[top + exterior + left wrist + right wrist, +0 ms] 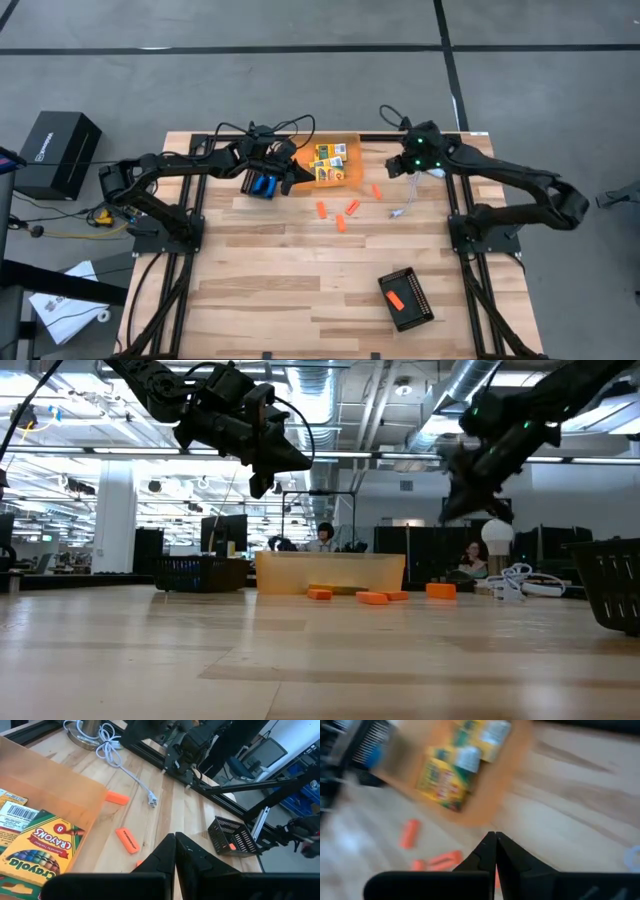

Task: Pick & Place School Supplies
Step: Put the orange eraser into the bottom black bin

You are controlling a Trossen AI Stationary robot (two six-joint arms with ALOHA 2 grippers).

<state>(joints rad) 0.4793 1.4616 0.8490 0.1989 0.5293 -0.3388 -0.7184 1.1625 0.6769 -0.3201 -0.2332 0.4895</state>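
On the near part of the worktop (300,290), toward the right, a black ridged tray (405,299) lies tilted with one orange stick (395,301) in it; nothing else is close to it.

Farther back, about mid-worktop, several loose orange sticks (340,212) lie scattered, apart from one another, with one more (377,190) a little farther right. Just beside that one a white cable (405,205) trails across the wood toward the lamp at the back right.

Behind the sticks sits an orange bin (340,180) holding the yellow-and-green crayon boxes (331,160), loosely overlapping. To the left of the bin a second black tray (262,184) holds something blue; it is too small to tell what.

The left gripper (296,172) hangs above the worktop between that tray and the bin's left edge, its arm stretched in from the left and pointing right. Its jaws are closed tight, fingertips touching, with nothing in them.

The right gripper (400,165) hovers over the far right part of the worktop, right of the bin and above the cable, green lights showing on its wrist. Its jaws are likewise pressed together and empty.

Beyond the worktop, people sit in the room.
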